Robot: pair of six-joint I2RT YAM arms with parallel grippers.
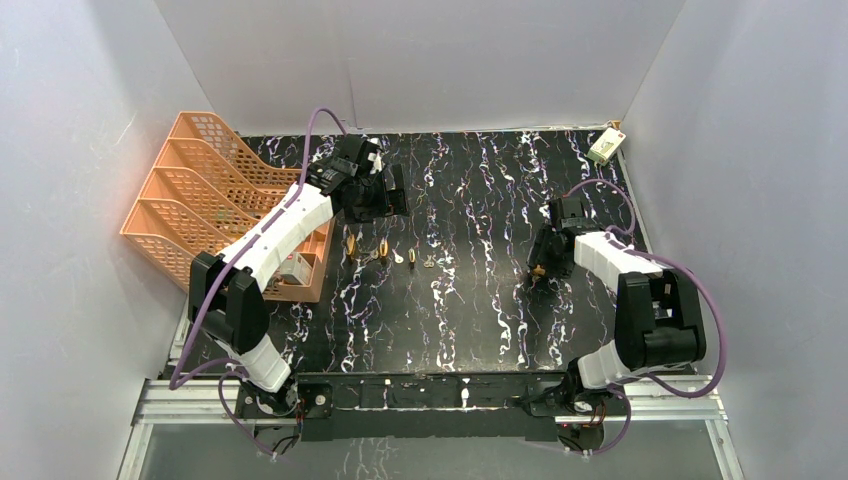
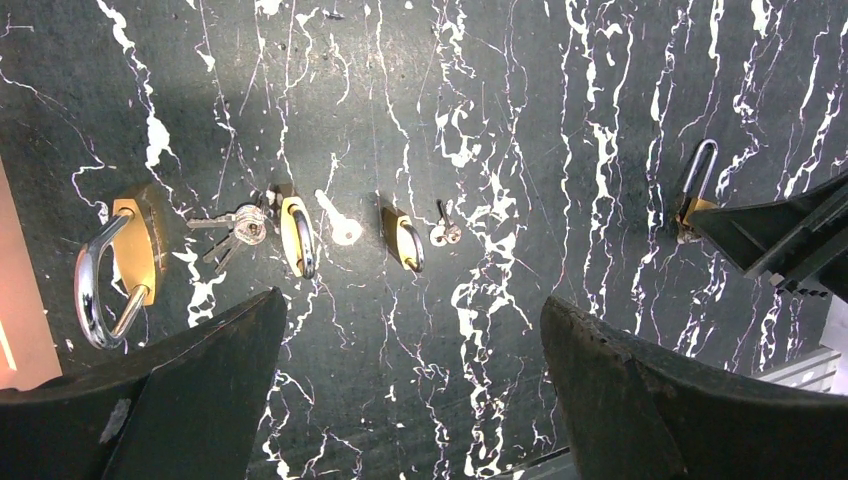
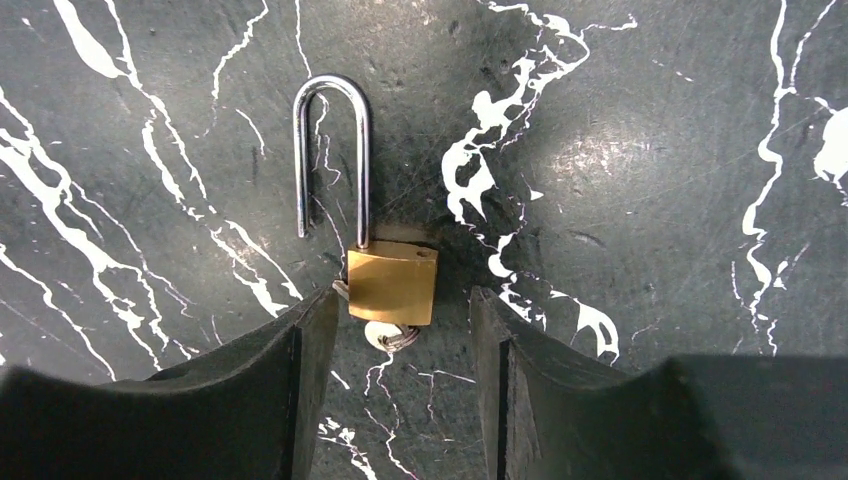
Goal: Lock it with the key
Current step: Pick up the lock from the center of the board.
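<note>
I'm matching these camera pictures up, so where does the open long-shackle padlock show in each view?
Top external: padlock, a brass speck right of centre.
Left wrist: far right edge, shackle pointing up.
Right wrist: centre, shackle open.
Shared landmark: the right end effector straddling it.

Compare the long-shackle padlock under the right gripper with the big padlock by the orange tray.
The long-shackle padlock has a tall narrow shackle with one leg free; the big padlock has a short round shackle, seemingly closed. The first lies between the fingers of the right gripper with a key in it; the second lies untouched. Both have brass bodies.
</note>
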